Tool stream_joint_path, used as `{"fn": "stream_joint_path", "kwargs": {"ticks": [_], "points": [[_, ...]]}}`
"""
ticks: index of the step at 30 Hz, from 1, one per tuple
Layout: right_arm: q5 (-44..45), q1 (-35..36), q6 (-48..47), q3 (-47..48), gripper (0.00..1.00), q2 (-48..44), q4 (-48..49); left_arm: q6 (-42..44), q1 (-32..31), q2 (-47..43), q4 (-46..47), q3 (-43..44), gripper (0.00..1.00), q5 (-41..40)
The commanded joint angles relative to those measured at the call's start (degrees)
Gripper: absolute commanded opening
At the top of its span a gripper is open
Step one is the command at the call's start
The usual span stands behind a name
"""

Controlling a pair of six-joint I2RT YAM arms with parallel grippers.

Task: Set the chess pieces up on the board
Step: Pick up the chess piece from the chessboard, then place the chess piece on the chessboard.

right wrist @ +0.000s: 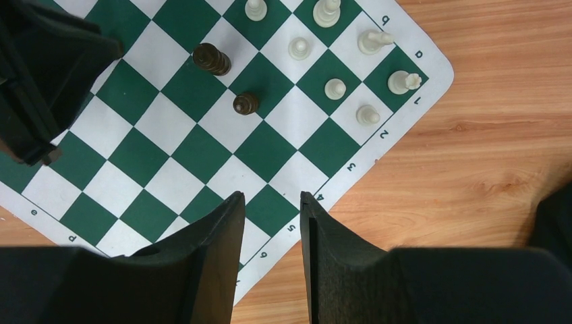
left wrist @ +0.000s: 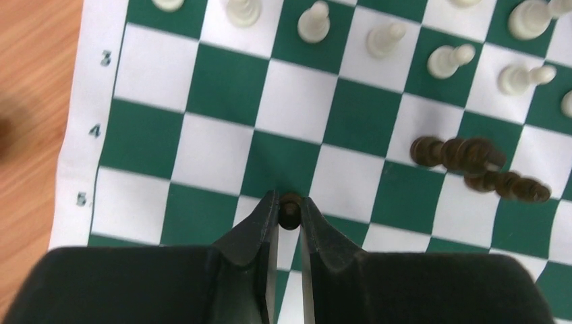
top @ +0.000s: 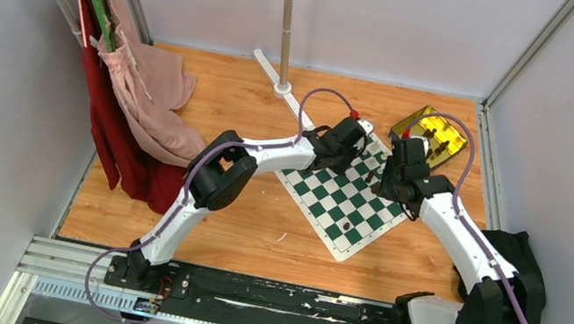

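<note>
The green and white board (top: 339, 202) lies at mid table. In the left wrist view my left gripper (left wrist: 289, 202) is shut on a small dark brown piece (left wrist: 290, 210) above the board (left wrist: 216, 101). Several cream pieces (left wrist: 315, 21) stand along the far rows, and two dark pieces (left wrist: 459, 154) show blurred on the right. In the right wrist view my right gripper (right wrist: 272, 197) is open and empty over the board's edge (right wrist: 324, 182). Two dark pieces (right wrist: 211, 59) stand ahead of it, with several cream pieces (right wrist: 335, 88) near the corner.
A gold tin (top: 431, 132) lies at the board's far right corner. A rack pole (top: 286, 28) stands well to the left of it. Pink and red clothes (top: 138, 100) hang at the left. A black cloth (top: 516, 256) lies at the right by the right arm.
</note>
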Motion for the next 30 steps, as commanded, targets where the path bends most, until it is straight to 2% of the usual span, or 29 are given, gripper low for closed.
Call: {"fn": "stream_joint_path", "kwargs": {"ticks": [1,20,30], "points": [[-0.54,-0.83,0.02,0.02,0.4,-0.57,-0.86,0.0,-0.25,-5.1,0.06,-4.59,0.08,-2.67],[-0.85,-0.74,0.9,-2.75,0.4,-4.56,-1.77,-3.54,-0.34,-17.56,5.36,-23.65,0.06,-4.92],[-1.45,-0.66,1.02,-3.6,0.4,-5.26,-1.79,-4.54,-0.7,-19.41,6.28,-26.76,0.06,-5.8]]}}
